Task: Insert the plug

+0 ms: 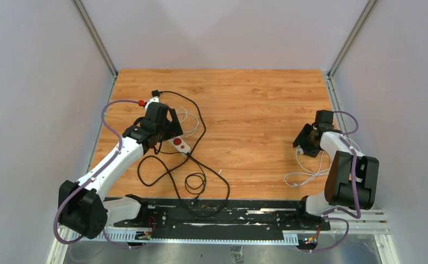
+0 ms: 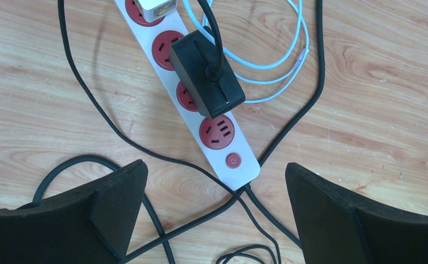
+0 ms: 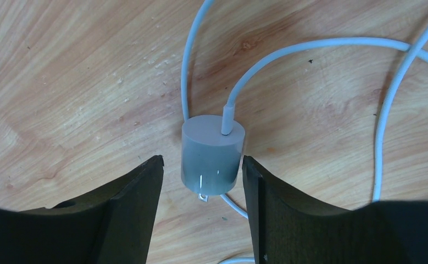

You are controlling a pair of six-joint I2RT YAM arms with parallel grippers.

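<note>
The right tool point(image 3: 202, 160) is hovering with its black fingers apart on either side of the plug point(image 3: 211, 154), a smooth, pale, rounded charger lying on the right of the wood-grain counter point(image 1: 255, 110). Metal prongs are peeking from beneath it, and a white cable point(image 3: 310, 47) is looping off its top. Well apart on the left, the left tool point(image 2: 216, 166) is hanging spread wide over the white power strip point(image 2: 243, 165), whose round red sockets are partly covered by a boxy black adapter point(image 2: 206, 71) and a white charger point(image 2: 155, 6). Black cords point(image 2: 90, 99) are snaking around the strip, and its red button point(image 2: 233, 160) is showing a power symbol.
</note>
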